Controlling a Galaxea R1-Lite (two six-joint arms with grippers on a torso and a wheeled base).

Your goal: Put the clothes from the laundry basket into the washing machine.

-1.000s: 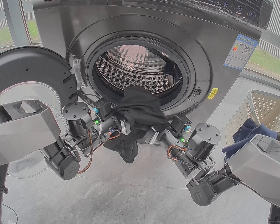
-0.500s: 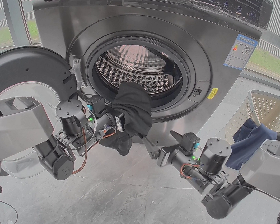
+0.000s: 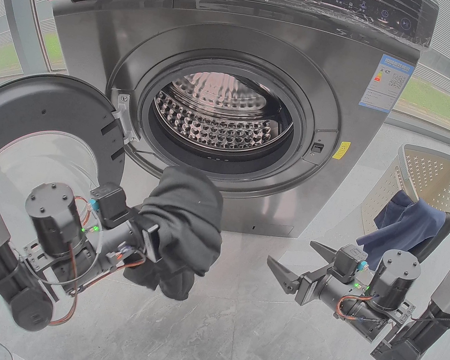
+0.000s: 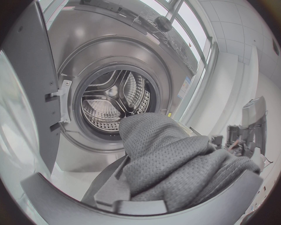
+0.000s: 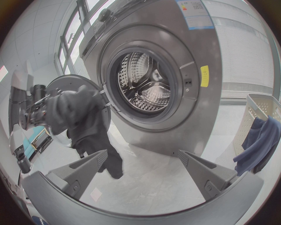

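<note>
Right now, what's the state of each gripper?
Left gripper: closed, holding the black garment.
Right gripper: open, empty.

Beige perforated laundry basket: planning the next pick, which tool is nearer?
Right. The open right tool hangs beside the beige perforated laundry basket; the left tool, holding a black garment, is far off by the round washer door.
</note>
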